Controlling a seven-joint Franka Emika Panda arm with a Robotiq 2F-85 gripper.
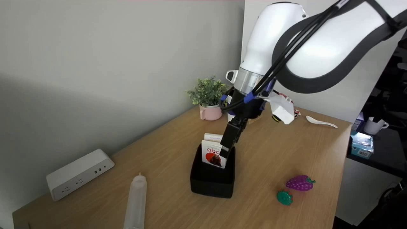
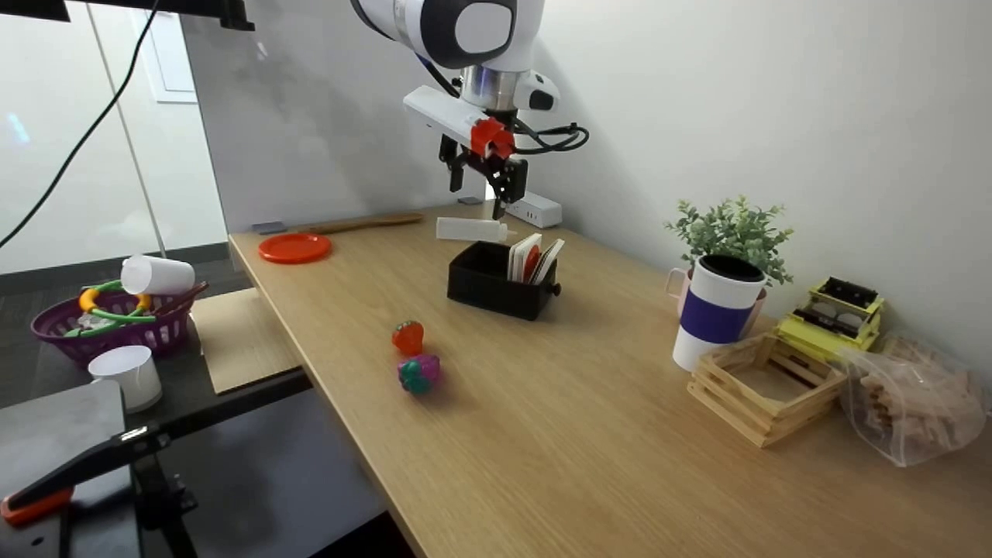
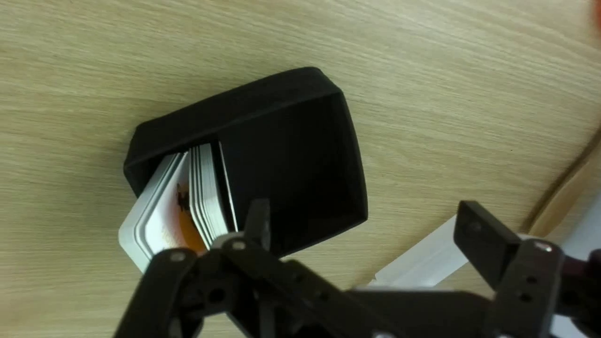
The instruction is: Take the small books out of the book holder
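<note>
The book holder is a black open-topped box on the table, in both exterior views and the wrist view. Small white books lean upright at one end of it. One has a red "abc" cover; it also shows in the exterior view. Another white book stands behind it. In the wrist view the books fan apart at the tops. My gripper is open and empty above the holder. In the wrist view one finger overlaps the holder beside the books; the other is outside it.
A clear squeeze bottle and a white power strip lie near the holder. Toy fruits lie toward the table edge. A potted plant, a tumbler and a wooden crate stand along the wall.
</note>
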